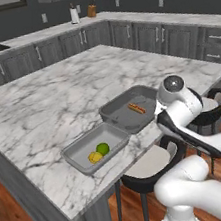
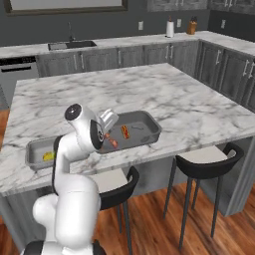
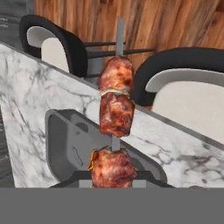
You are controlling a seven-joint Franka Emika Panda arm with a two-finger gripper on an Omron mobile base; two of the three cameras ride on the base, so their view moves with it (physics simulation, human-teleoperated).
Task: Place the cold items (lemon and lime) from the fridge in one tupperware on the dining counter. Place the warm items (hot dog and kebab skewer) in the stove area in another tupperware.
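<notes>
Clamping the kebab over the far tub, the tool has one step left: lemon and lime share the near tub, the hot dog already lies inside on the worktop.

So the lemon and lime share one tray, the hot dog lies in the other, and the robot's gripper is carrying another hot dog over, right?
Nearly. The gripper is shut on a kebab skewer, not a second hot dog; the hand view shows it. The rest holds: lemon and lime share one tray, the hot dog lies in the other.
</notes>
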